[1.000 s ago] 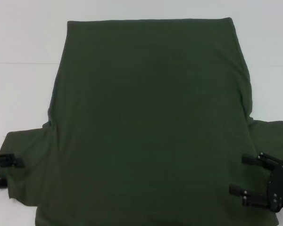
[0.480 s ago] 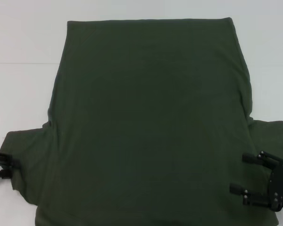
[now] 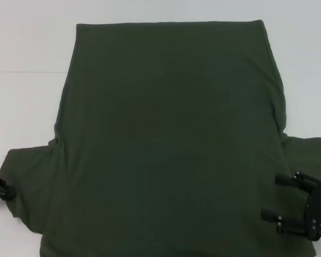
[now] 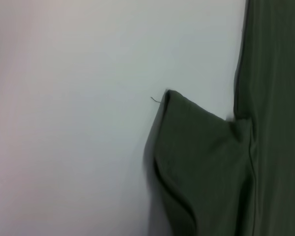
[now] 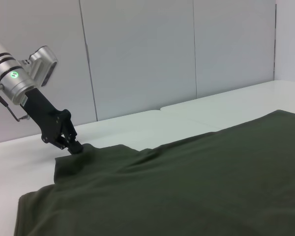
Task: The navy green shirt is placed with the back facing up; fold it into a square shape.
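Observation:
The navy green shirt [image 3: 171, 139] lies spread flat on the white table [image 3: 27, 48] with its plain back up. My left gripper [image 3: 1, 190] is at the outer edge of the shirt's left sleeve [image 4: 201, 157]. In the right wrist view the left gripper [image 5: 73, 145] shows its fingers drawn together on that sleeve edge, which bulges up slightly. My right gripper [image 3: 270, 196] hovers open over the shirt where the right sleeve meets the body, with only cloth beneath its fingers. The shirt's near edge runs out of the head view.
Bare white table [image 5: 152, 120] surrounds the shirt on the left, right and far sides. Grey wall panels [image 5: 137, 54] stand beyond the table in the right wrist view.
My left gripper slid left toward the sleeve's outer edge and its fingers came together. The right gripper and the shirt barely moved.

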`<state>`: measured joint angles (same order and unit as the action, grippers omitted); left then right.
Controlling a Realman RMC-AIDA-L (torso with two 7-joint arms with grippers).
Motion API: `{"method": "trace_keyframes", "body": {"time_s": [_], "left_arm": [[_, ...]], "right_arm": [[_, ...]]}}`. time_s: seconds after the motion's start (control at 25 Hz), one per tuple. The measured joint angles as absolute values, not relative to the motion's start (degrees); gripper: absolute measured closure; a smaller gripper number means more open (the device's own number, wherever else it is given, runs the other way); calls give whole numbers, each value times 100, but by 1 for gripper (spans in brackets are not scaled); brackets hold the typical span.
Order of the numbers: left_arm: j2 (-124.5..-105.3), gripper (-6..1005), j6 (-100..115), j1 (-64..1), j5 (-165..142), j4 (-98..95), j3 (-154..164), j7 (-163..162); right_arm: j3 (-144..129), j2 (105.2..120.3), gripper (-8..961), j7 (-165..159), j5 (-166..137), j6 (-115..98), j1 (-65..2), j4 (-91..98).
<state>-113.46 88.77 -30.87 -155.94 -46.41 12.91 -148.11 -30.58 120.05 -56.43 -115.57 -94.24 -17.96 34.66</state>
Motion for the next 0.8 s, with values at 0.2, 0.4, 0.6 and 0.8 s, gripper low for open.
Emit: {"method": "trace_keyframes", "body": {"time_s": [0.2, 0.4, 0.6, 0.8], "left_arm": [[-11347, 916, 8899, -3095, -15593, -4641, 1357, -14819], [-11347, 880, 8917, -3095, -15573, -4676, 1360, -14802], [-11328, 793, 8954, -3094, -15604, -4722, 1322, -14905], [-11301, 613, 9011, -3102, -15729, -4763, 1351, -14966]], "right_arm": [[-3058, 12005, 29, -5643, -11557, -9431, -1793, 3466], [-3058, 12005, 29, -5642, -11557, -9431, -1783, 3465], [-3058, 12005, 29, -5643, -11557, -9431, -1767, 3463], [-3058, 12005, 29, -5642, -11558, -9431, -1772, 3463]]}}
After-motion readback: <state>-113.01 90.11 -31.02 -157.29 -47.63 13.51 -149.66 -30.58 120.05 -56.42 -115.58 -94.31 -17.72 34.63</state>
